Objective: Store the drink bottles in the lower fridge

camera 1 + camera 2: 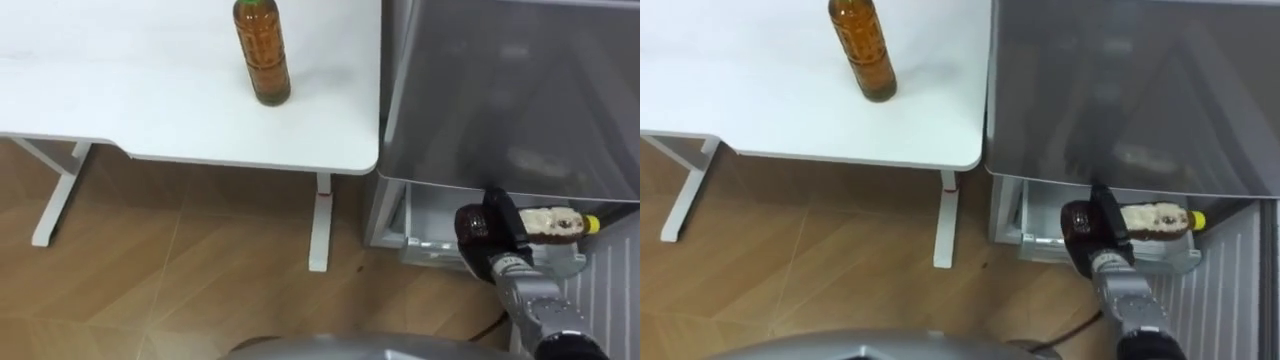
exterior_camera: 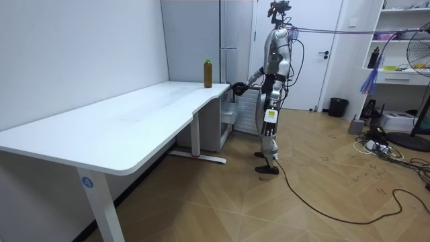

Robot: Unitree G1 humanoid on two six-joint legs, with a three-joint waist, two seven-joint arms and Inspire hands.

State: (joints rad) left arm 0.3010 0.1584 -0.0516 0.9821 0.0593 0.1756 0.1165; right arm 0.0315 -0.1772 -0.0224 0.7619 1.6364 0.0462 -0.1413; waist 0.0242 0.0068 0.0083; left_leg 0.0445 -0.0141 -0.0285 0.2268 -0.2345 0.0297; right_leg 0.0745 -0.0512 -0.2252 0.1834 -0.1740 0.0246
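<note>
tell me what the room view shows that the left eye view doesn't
Room view adds: the robot standing at the fridge, with a door, shelves and a fan behind it. Left eye view adds: a second bottle, gripped sideways by the right hand above the open lower drawer. Both share: the white table with the brown bottle upright on it, and the fridge.

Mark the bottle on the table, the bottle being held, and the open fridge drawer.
tea bottle (image 1: 262, 60): left eye view, on its brown body.
held bottle (image 1: 555, 225): left eye view, on its label beside the yellow cap.
fridge drawer (image 1: 432, 215): left eye view, on its pale wall.
</note>
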